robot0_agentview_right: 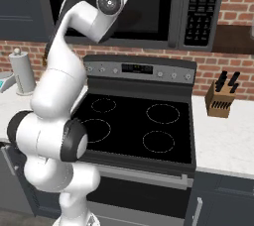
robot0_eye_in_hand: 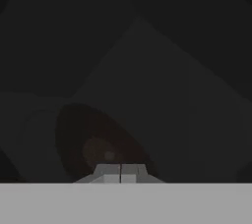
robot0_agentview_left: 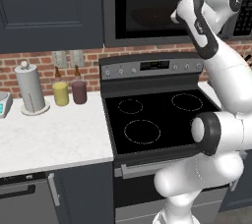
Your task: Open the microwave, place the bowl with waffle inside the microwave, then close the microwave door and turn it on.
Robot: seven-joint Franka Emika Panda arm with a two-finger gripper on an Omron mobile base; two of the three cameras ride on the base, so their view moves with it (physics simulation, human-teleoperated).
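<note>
Left base view has the wide dark-gray microwave mounted above the black glass-topped stove, its black-glass microwave door lying flush with the frame, so no gap opens along its edges. Behind that glass a dim reddish-brown round bowl sits on the floor of the cavity. Open room lies between the microwave's lower edge and the stove's control strip, and across the white marble worktop to the left, where a paper towel roll and two small jars, yellow and maroon, stand against the red brick wall.

Right base view shows the button panel at the microwave's right side and a wooden knife block on the worktop right of the stove. The white arm rises, bends at the elbow and reaches its wrist up to the glass. Hand view: the tool has its tips pressed together, close before the dark window, with the bowl faintly visible through it. The waffle cannot be made out.
</note>
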